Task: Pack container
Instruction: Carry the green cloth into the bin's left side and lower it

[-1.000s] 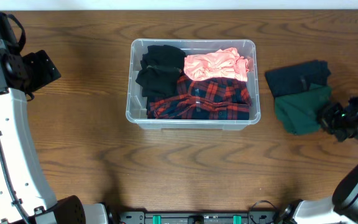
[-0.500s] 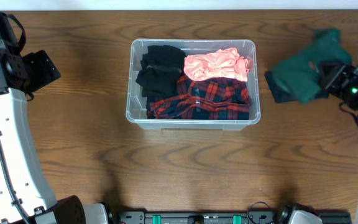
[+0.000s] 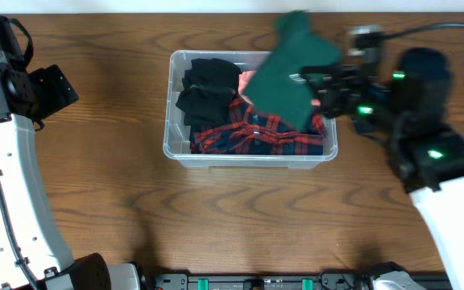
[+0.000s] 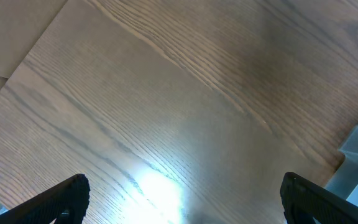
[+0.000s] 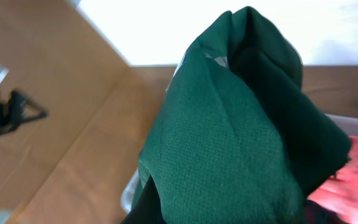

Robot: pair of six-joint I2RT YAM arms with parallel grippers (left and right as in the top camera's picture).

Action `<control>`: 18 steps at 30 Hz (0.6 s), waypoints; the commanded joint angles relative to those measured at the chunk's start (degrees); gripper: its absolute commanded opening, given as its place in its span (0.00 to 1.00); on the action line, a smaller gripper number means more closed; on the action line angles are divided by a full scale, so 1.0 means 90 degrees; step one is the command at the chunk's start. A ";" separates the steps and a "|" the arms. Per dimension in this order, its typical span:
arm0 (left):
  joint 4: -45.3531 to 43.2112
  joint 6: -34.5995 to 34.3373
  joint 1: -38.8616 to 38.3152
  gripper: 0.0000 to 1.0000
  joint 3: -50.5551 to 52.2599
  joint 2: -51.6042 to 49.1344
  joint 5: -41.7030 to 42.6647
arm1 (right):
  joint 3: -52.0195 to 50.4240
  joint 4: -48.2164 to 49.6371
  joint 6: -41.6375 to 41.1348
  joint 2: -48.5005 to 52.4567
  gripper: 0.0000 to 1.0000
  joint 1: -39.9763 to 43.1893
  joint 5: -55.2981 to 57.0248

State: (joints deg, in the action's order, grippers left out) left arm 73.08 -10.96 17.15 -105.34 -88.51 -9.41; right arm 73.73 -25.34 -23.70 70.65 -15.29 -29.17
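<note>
Right end effector (image 3: 312,84): closed, gripping a green garment (image 3: 291,63), which we see hanging above the right half of the container (image 3: 168,138). In the right wrist view the cloth fills the middle of the frame and hides the fingers.

Left end effector (image 4: 182,202): wide open, empty, above the bare desk (image 3: 95,201), well apart from the container's left wall.

Container: clear bin, upright near the middle of the desk, toward the far edge.

Contents we count:
- black clothing (image 3: 206,90) in the left part
- a red-and-dark plaid shirt (image 3: 260,135) along the near side
- a pink item (image 3: 246,80), mostly covered by the green garment
</note>
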 commanded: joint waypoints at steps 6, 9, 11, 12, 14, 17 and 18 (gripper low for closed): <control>0.0002 -0.0102 0.0022 0.98 0.0012 0.0049 -0.0029 | 0.0100 0.0923 -0.0304 0.1367 0.01 -0.1406 -0.0049; 0.0002 -0.0102 0.0022 0.98 0.0012 0.0049 -0.0029 | 0.0100 0.1294 -0.0415 0.1778 0.01 -0.1710 -0.0053; 0.0002 -0.0102 0.0022 0.98 0.0012 0.0049 -0.0032 | 0.0102 0.1469 -0.0461 0.2004 0.01 -0.1870 -0.0049; 0.0002 -0.0102 0.0022 0.98 0.0012 0.0049 -0.0032 | 0.0100 0.1557 -0.0461 0.2110 0.01 -0.1931 -0.0049; 0.0000 -0.0102 0.0022 0.98 0.0012 0.0049 -0.0029 | 0.0100 0.1668 -0.0515 0.2317 0.01 -0.2023 -0.0051; 0.0000 -0.0102 0.0022 0.98 0.0012 0.0049 -0.0032 | 0.0100 0.1739 -0.0556 0.2560 0.01 -0.2108 -0.0102; 0.0002 -0.0102 0.0022 0.98 0.0012 0.0049 -0.0032 | 0.0100 0.1739 -0.0556 0.2618 0.01 -0.2123 -0.0124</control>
State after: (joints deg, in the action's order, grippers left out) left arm 73.08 -10.96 17.15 -105.34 -88.51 -9.41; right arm 73.71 -10.39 -27.49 92.92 -33.69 -29.17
